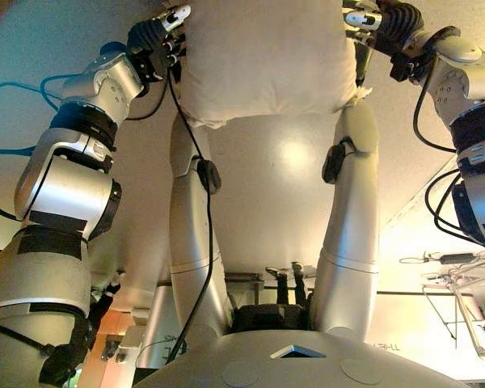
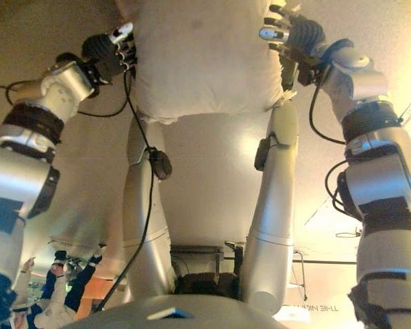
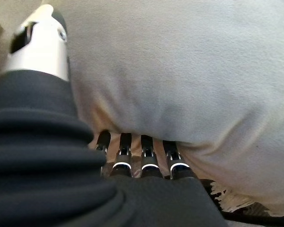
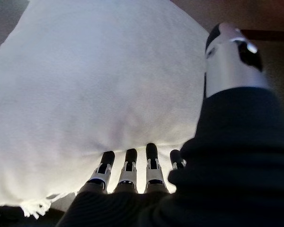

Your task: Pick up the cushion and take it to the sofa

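The left hand point(image 1: 158, 44) pressed the cushion's point(image 1: 267, 61) left edge, fingers point(image 3: 125, 151) tucked beneath it and thumb above, clasping it. The white cushion hung between both hands, off the floor point(image 1: 16, 32). The right hand point(image 1: 380, 24) gripped the opposite edge likewise, fingers point(image 4: 128, 165) underneath, thumb over.

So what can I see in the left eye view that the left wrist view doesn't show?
Only the left eye view shows both hands at once: the left hand and the right hand press opposite sides of the cushion. Only the left wrist view shows the left hand's fingers tucked under the cushion's edge, with the thumb up against its side. Both show the pale cushion held by the left hand.
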{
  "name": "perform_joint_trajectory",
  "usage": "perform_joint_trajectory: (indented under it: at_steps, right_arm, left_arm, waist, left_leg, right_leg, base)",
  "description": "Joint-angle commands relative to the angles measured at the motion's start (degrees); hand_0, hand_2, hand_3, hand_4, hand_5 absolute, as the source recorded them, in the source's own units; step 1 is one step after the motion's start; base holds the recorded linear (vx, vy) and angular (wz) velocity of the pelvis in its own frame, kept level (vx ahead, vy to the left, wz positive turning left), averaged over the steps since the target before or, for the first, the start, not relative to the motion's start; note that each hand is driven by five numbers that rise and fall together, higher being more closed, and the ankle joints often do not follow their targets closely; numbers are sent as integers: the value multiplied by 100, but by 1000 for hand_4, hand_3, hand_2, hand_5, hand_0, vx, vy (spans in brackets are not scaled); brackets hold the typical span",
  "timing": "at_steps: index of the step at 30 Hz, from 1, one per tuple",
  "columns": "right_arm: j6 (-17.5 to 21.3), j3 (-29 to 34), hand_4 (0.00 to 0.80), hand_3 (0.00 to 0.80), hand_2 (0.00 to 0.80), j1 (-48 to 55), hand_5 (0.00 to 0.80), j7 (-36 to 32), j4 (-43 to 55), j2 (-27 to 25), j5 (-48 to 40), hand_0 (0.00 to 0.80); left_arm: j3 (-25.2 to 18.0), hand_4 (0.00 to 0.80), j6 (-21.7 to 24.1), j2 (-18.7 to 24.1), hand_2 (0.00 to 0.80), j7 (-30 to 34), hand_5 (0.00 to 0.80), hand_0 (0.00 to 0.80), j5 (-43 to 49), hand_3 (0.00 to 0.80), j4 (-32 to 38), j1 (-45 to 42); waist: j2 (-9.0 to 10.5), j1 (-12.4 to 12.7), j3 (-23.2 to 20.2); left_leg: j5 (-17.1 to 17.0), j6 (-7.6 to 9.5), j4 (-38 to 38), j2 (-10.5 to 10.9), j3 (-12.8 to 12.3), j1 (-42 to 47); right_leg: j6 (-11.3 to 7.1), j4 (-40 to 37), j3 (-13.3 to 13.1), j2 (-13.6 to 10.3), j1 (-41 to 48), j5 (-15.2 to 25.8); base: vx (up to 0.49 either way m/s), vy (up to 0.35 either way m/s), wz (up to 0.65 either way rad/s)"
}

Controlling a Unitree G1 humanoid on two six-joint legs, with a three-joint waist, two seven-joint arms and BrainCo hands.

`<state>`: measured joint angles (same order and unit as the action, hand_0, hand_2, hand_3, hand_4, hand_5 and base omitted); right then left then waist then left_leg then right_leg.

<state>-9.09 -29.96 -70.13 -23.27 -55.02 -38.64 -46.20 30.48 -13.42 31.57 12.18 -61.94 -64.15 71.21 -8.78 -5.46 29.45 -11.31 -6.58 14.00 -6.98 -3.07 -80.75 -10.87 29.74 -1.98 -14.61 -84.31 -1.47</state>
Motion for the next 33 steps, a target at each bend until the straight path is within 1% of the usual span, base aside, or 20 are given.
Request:
perform_joint_trajectory:
  at_steps: [1, 5, 7, 11, 15, 16, 18, 20, 24, 27, 30, 31, 32, 33]
  right_arm:
    - [116, -377, 0, 0, 0, -373, 0, -25, 288, 560, -290, 0]
    - [176, -400, 0, 0, 0, -518, 0, 164, 169, 725, -356, 0]
    - [239, -398, 0, 0, 0, -600, 0, 383, 82, 799, -418, 0]
    - [418, -370, 0, 0, 0, -673, 0, 818, -69, 784, -313, 0]
    - [619, -258, 0, 0, 0, -635, 0, 1824, -205, 635, 148, 0]
    - [642, -186, 0, 0, 0, -577, 0, 2129, -251, 556, 252, 0]
    - [601, -82, 0, 0, 0, -488, 0, 2488, -286, 451, 470, 0]
    - [555, 18, 0, 0, 0, -391, 0, 2605, -318, 339, 541, 0]
    - [529, 113, 0, 0, 0, -265, 0, 2500, -280, 170, 533, 0]
    - [610, 80, 0, 0, 0, -269, 0, 2424, -238, 159, 530, 0]
    - [715, 27, 0, 0, 0, -310, 0, 2553, -182, 219, 749, 0]
    - [754, 3, 0, 0, 0, -332, 0, 2606, -170, 227, 834, 0]
    - [902, -46, 0, 0, 0, -353, 0, 2928, -142, 235, 1158, 0]
    - [959, -97, 0, 0, 0, -365, 0, 3209, -130, 222, 1421, 0]
  left_arm:
    - [131, 0, -222, -555, 0, -123, 0, 0, 142, 0, 347, 340]
    - [161, 0, -281, -623, 0, -413, 0, 0, 329, 0, 278, 535]
    - [178, 0, -303, -617, 0, -577, 0, 0, 477, 0, 182, 647]
    - [110, 0, -239, -530, 0, -717, 0, 0, 613, 0, 43, 744]
    - [30, 0, -37, -382, 0, -1286, 0, 0, 900, 0, -140, 697]
    - [-43, 0, 57, -295, 0, -1454, 0, 0, 983, 0, -233, 637]
    - [-169, 0, 244, -199, 0, -1721, 0, 0, 1075, 0, -323, 526]
    - [-301, 0, 342, -94, 0, -1812, 0, 0, 1198, 0, -379, 410]
    - [-390, 0, 399, 91, 0, -1636, 0, 0, 1367, 0, -443, 294]
    - [-386, 0, 407, 109, 0, -1549, 0, 0, 1386, 0, -445, 321]
    - [-290, 0, 321, 97, 0, -1523, 0, 0, 1476, 0, -442, 406]
    - [-281, 0, 327, 91, 0, -1544, 0, 0, 1493, 0, -446, 417]
    - [-261, 0, 371, 88, 0, -1652, 0, 0, 1606, 0, -443, 421]
    - [-230, 0, 396, 97, 0, -1741, 0, 0, 1640, 0, -436, 422]
  waist:
    - [143, 148, 35]
    - [191, 155, 35]
    - [218, 158, 35]
    - [250, 162, 35]
    - [254, 154, 35]
    - [253, 156, 35]
    - [247, 154, 35]
    - [237, 158, 35]
    - [232, 163, 35]
    - [234, 163, 35]
    - [242, 163, 35]
    - [244, 167, 35]
    - [253, 172, 35]
    - [260, 174, 35]
  left_leg:
    - [593, -122, 441, -58, 170, -363]
    - [603, -128, 480, -87, 178, -521]
    - [600, -135, 485, -105, 185, -593]
    - [606, -139, 502, -142, 181, -678]
    - [607, -158, 496, -173, 165, -690]
    - [603, -156, 483, -174, 159, -674]
    - [597, -147, 464, -181, 144, -653]
    - [600, -144, 459, -186, 141, -640]
    - [613, -143, 481, -184, 161, -656]
    - [624, -137, 494, -198, 156, -707]
    - [647, -139, 532, -212, 160, -785]
    - [648, -138, 525, -215, 155, -791]
    - [656, -136, 532, -220, 153, -822]
    - [659, -132, 548, -227, 153, -857]
  right_leg:
    - [232, -449, 23, 239, 44, 111]
    - [215, -448, 68, 197, -83, 129]
    - [209, -489, 99, 182, -127, 149]
    - [210, -526, 156, 151, -187, 175]
    - [212, -559, 191, 142, -182, 180]
    - [216, -562, 199, 148, -161, 171]
    - [227, -568, 198, 161, -142, 161]
    - [239, -557, 185, 168, -131, 142]
    - [259, -494, 144, 188, -171, 123]
    - [266, -434, 137, 174, -247, 103]
    - [270, -415, 147, 156, -325, 98]
    - [272, -421, 155, 154, -331, 97]
    - [277, -412, 172, 145, -358, 90]
    - [277, -404, 188, 137, -379, 91]
  base:
    - [-16, -41, 1]
    - [-9, -46, 2]
    - [-2, -47, 1]
    - [2, -18, 0]
    - [0, 0, 0]
    - [0, 0, 0]
    - [0, 0, 0]
    - [0, 0, 0]
    - [0, 0, 0]
    - [0, 0, 0]
    - [0, 0, 0]
    - [0, 0, 0]
    - [0, 0, 0]
    - [0, 0, 0]
